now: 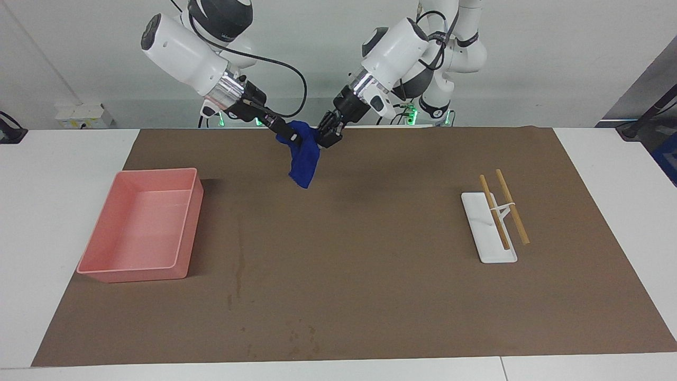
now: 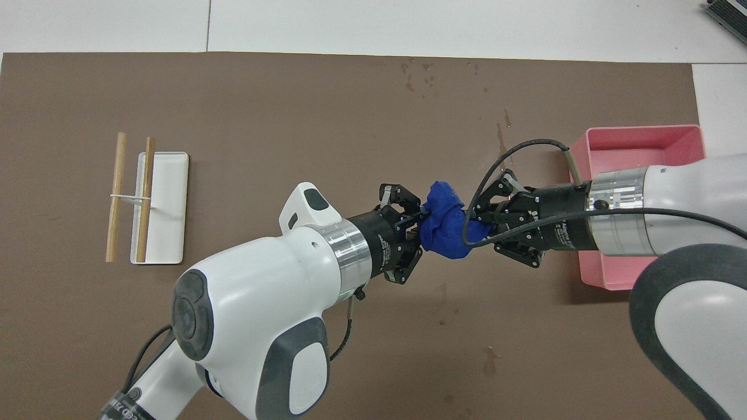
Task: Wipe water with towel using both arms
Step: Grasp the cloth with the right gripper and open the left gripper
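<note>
The royal-blue towel [image 1: 304,156] [image 2: 446,228] hangs in the air over the brown mat [image 1: 381,264], held from one side. My left gripper [image 1: 325,135] [image 2: 419,224] is shut on the edge of it toward the left arm's end. My right gripper [image 1: 289,136] [image 2: 477,224] is closing on the other edge, and a loose tail of cloth droops below. The water [image 1: 239,254] [image 2: 502,135] is a faint long streak on the mat, farther from the robots than the towel and beside the pink bin.
A pink bin [image 1: 158,273] [image 2: 642,128] stands toward the right arm's end of the table. A white tray [image 1: 489,251] [image 2: 169,204] with two wooden sticks [image 1: 512,207] [image 2: 117,192] lies toward the left arm's end. Small dark spots [image 1: 301,336] mark the mat's edge farthest from the robots.
</note>
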Available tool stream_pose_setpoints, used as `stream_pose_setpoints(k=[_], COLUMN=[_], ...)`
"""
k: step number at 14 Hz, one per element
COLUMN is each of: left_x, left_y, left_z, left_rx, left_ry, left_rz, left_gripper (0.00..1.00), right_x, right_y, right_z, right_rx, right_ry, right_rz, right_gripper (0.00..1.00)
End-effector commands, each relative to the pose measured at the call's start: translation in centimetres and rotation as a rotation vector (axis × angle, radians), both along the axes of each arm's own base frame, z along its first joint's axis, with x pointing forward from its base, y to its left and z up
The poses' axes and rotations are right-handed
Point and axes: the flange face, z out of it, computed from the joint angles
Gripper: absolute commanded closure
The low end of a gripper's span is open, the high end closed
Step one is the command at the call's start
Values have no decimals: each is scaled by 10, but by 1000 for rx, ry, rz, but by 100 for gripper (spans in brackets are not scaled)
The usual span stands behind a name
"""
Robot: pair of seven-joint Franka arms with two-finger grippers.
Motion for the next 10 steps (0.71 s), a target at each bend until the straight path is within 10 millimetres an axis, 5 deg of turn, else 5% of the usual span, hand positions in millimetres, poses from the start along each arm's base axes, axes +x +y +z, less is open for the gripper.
stream_pose_setpoints(k=[1,7,8,9,10], left_x=[1,2,2,2,3], left_y=[2,3,3,3,4], left_z=[10,9,9,10,10], left_rx=[-30,-29,-27,-28,-27], left_ry=[-18,-18,-22,-23,-19], left_rz=[28,29,24,24,25], left_gripper=[100,100,80,1,0], right_x=[-4,-6,-6,-6,-6], right_y=[-1,1,1,1,1], right_z=[-3,-4,-4,-4,-4], right_rx=[-23,-62,-62,-63,-62], right_ry=[-20,-37,-37,-36,-37], right_rz=[34,60,60,60,61], right_gripper=[100,100,100,100,100])
